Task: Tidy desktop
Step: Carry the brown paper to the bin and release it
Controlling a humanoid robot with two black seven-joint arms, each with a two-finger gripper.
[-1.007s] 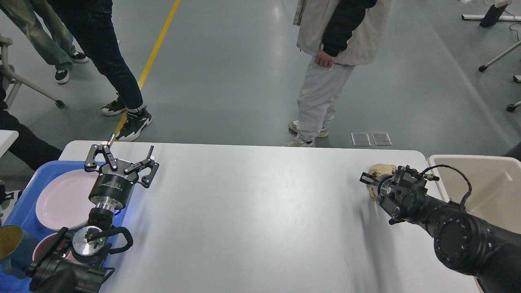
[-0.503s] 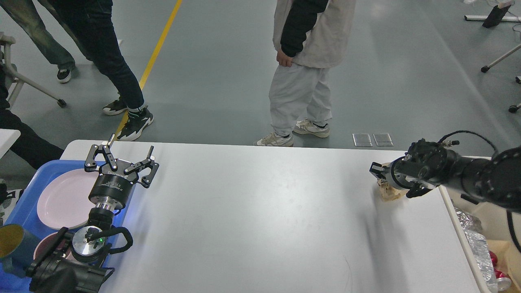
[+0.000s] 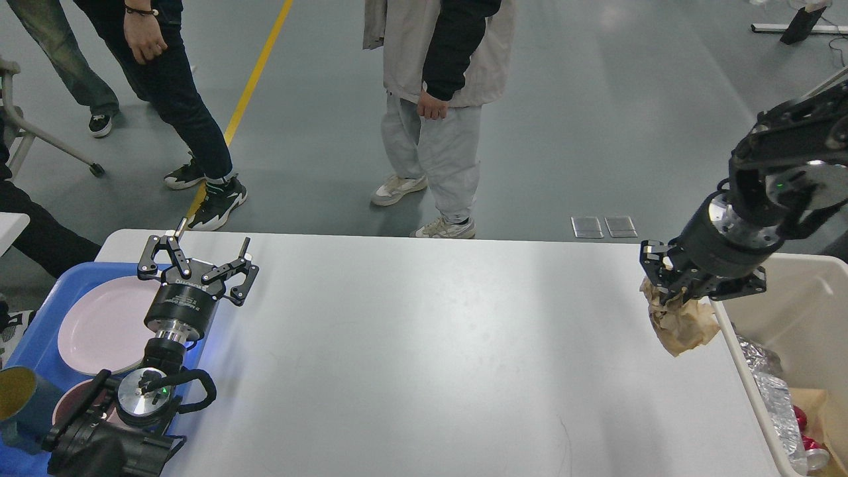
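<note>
The desktop, white and wide, fills the lower middle of the head view. At its right edge, a crumpled brown paper wad is clamped between the fingers of the right gripper, which points downward; the wad hangs below the fingers, and its lowest tip is well clear of the white surface. Just beside the wad, to the right, the rim of a beige bin is seen against the table's edge. Inside the bin, crinkled silver foil and a red can are visible.

At the far left, the left gripper is held above the desktop's left edge with its fingers spread apart and nothing between them. Beneath and beside it, a blue tray is set against the table's left side; a pink plate lies in it, and a yellow-lined cup stands at its near end, partly hidden by the left arm.

Beyond the far edge, a person in light trousers stands close to the table on the grey floor, and another in dark jeans stands near a yellow floor line.
</note>
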